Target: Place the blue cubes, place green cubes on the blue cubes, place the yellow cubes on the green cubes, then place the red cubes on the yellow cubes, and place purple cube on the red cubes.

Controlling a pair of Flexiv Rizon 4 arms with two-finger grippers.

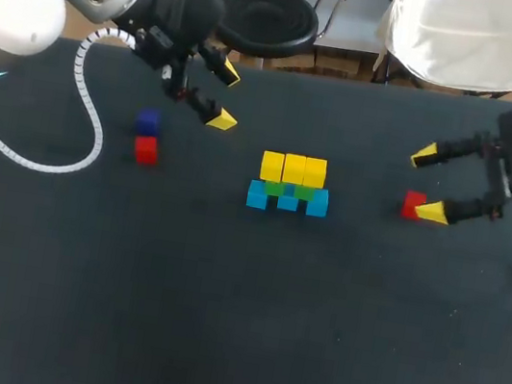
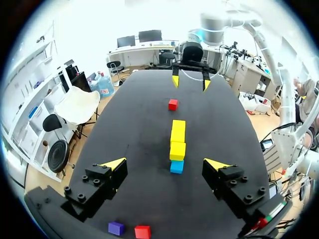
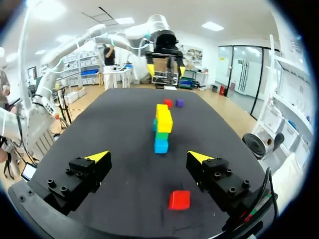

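A stack stands mid-table: blue cubes (image 1: 287, 200) at the bottom, green cubes (image 1: 288, 190) on them, three yellow cubes (image 1: 293, 169) on top. One red cube (image 1: 147, 149) and a purple cube (image 1: 147, 121) lie at the left, below my left gripper (image 1: 224, 97), which hangs open above the table. In the left wrist view both lie under that gripper (image 2: 166, 162): the purple cube (image 2: 116, 228), the red cube (image 2: 142, 231). A second red cube (image 1: 413, 204) rests beside the lower finger of my open right gripper (image 1: 428, 183); in the right wrist view it (image 3: 179, 199) lies between the fingers of the gripper (image 3: 149, 156), untouched.
The black table (image 1: 216, 322) has wide bare room in front of the stack. My left arm's white cable (image 1: 83, 116) loops over the table's left part.
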